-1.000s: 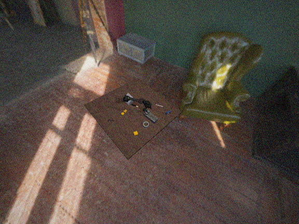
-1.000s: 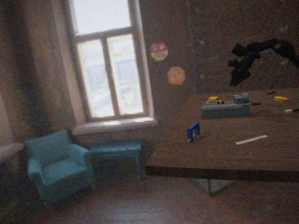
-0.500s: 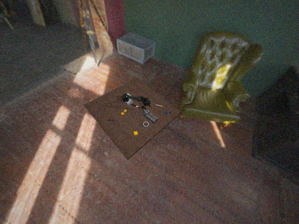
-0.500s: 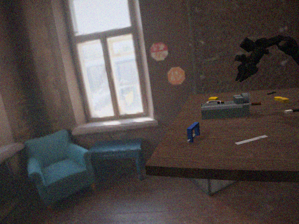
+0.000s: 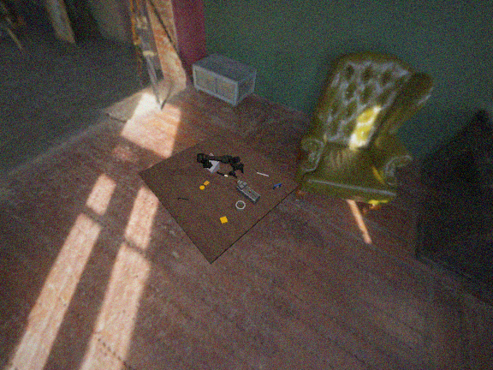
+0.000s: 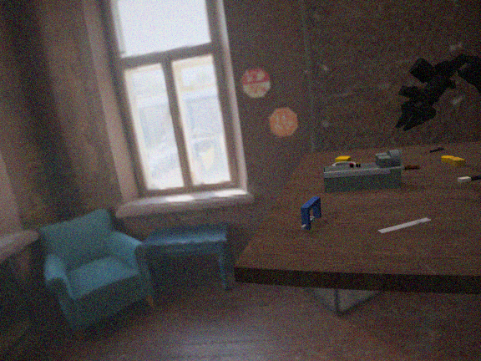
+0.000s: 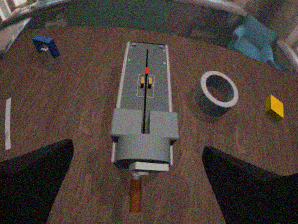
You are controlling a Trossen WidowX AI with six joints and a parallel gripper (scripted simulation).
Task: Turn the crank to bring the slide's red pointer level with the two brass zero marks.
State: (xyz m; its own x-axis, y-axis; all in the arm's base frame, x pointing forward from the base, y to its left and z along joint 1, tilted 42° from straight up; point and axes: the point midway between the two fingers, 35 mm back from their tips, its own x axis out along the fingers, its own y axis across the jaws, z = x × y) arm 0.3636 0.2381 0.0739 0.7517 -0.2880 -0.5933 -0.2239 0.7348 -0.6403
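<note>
The grey crank machine (image 5: 249, 193) (image 6: 362, 182) (image 7: 161, 100) stands on the table. Its red pointer (image 7: 147, 71) is in the central slot, beyond the two brass zero marks (image 7: 142, 81) (image 7: 150, 81) on the side away from the crank, not level with them. The pale crank arm (image 7: 152, 166) is at the machine's near end. Its brown handle (image 6: 412, 167) (image 7: 135, 195) sticks out toward the wrist camera's lower edge. My gripper (image 6: 402, 126) (image 7: 139, 151) is open and empty, well above the handle and touching nothing. The handle shows between the finger silhouettes in the wrist view.
A grey ring (image 5: 240, 200) (image 7: 209, 104) and a yellow block (image 5: 223, 219) (image 7: 274, 107) are right of the machine in the wrist view. A blue arch (image 5: 276, 186) (image 6: 306, 215) (image 7: 44, 42) and a white strip (image 6: 404, 226) (image 7: 8, 125) are left. Yellow pieces (image 6: 453, 160) lie behind the handle.
</note>
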